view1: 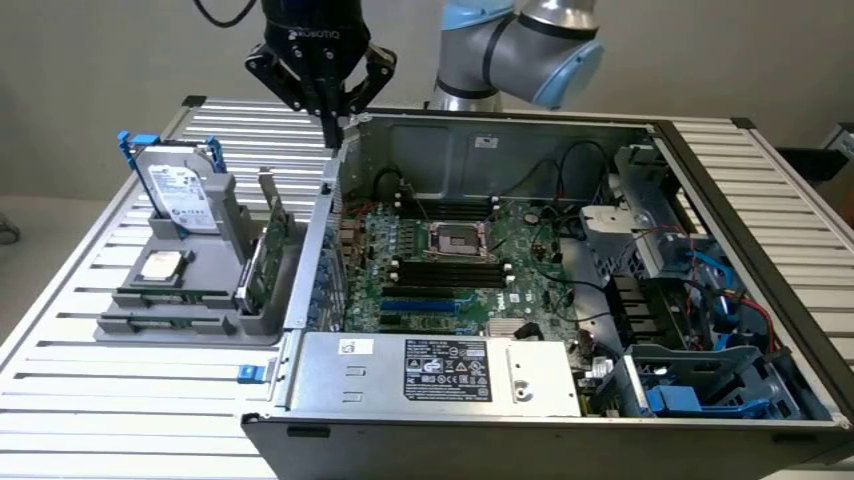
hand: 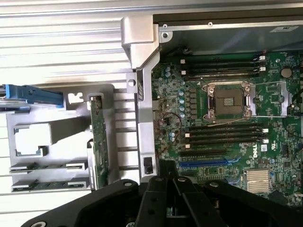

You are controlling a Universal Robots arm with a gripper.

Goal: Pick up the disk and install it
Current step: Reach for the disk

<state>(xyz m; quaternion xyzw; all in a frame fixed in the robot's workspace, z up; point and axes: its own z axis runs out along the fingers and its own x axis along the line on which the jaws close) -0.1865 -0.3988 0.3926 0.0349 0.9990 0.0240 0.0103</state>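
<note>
Claw [view1: 330,115] closed and empty, hanging above the back corner of the computer case [view1: 320,385]. The disk [view1: 179,188] stands on edge in the grey holder [view1: 200,322] on the desk [view1: 94,410]. In the exterior view it lies at about eight o'clock from the claw, well apart, long axis upright.

The exterior view looks down at a slant from high over the counter [view1: 94,420]. It takes in the whole open computer case [view1: 334,385], with the arm [view1: 534,50] behind. The wrist view looks straight down past the claw [hand: 168,182], much closer. Both views share the motherboard [view1: 467,265] and the grey holder [view1: 200,300] beside the case wall.
</note>
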